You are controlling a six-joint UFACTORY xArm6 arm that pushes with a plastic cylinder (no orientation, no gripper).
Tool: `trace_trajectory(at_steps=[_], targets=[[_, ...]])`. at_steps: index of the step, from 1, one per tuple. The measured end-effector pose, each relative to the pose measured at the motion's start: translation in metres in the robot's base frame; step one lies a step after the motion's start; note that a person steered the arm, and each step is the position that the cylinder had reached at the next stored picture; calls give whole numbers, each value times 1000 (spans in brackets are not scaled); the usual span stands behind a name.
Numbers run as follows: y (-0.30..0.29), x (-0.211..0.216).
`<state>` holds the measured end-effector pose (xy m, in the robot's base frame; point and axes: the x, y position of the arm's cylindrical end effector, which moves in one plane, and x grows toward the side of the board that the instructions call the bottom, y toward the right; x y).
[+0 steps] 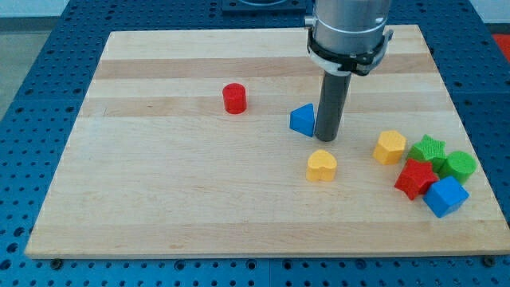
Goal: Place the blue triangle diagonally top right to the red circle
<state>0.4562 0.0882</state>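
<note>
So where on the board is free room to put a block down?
Free: everything left of the red circle, and the bottom strip below the yellow heart. Crowded: the right edge cluster around the red star. My tip touches the blue triangle.

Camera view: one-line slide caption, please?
My tip rests against the blue triangle's right side, with the red circle farther left on the board.
</note>
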Motion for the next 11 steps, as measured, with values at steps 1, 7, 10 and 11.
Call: trace_trajectory(at_steps=[1, 7, 10, 11], targets=[[-14, 2], [-25, -2], [-39, -18], [-47, -20]])
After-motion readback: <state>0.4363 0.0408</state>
